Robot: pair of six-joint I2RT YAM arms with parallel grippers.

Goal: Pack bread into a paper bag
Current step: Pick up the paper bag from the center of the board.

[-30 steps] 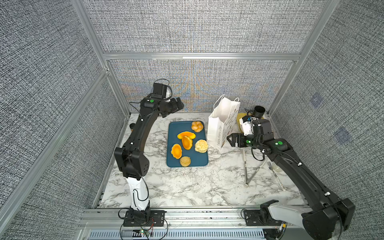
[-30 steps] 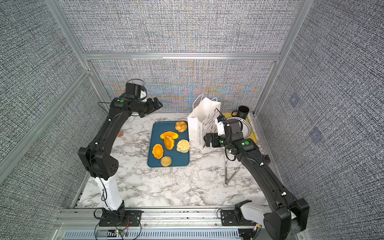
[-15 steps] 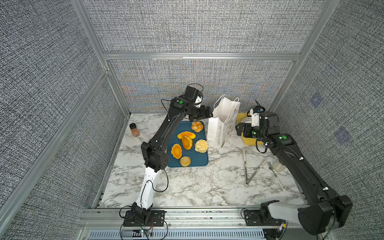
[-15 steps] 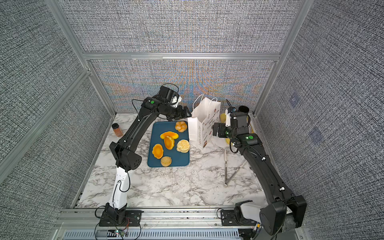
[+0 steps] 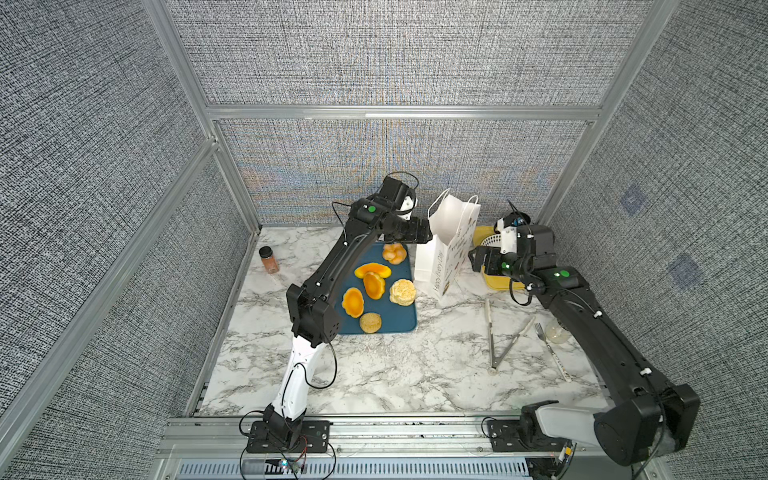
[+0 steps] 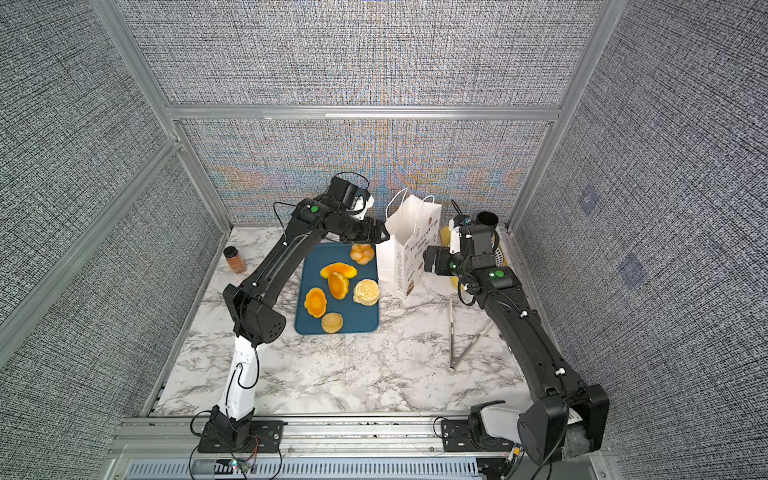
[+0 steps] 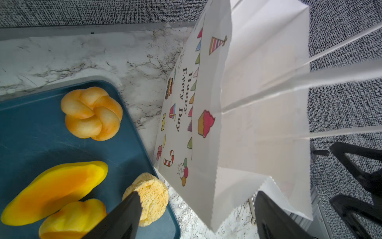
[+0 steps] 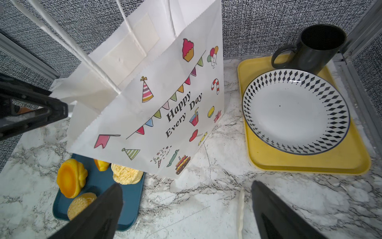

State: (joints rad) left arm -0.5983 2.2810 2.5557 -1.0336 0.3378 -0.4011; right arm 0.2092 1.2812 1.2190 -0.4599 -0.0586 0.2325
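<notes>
The white paper bag (image 5: 451, 245) (image 6: 409, 249) stands upright and open at the back, between both arms. Six pieces of bread lie on the blue tray (image 5: 399, 322): a knotted roll (image 5: 394, 253) (image 7: 91, 114), three orange-yellow ovals (image 5: 372, 271), a crumbly round (image 5: 402, 291) (image 7: 153, 196) and a sesame bun (image 5: 370, 323). My left gripper (image 5: 424, 233) (image 7: 196, 204) is open at the bag's tray-side top edge, and a corner of the bag's rim (image 7: 248, 124) hangs between its fingers, unpinched. My right gripper (image 5: 477, 259) (image 8: 186, 192) is open and empty, facing the bag's printed side (image 8: 155, 103).
A yellow tray (image 8: 306, 165) with a patterned plate (image 8: 295, 111) and a black mug (image 8: 316, 47) sits in the back right corner. Tongs (image 5: 491, 332) and a fork (image 5: 550, 353) lie on the marble right of centre. A spice jar (image 5: 268, 259) stands at the back left.
The left arm has swung from the back left corner across the tray to the bag's rim. The right gripper has shifted slightly back beside the bag.
</notes>
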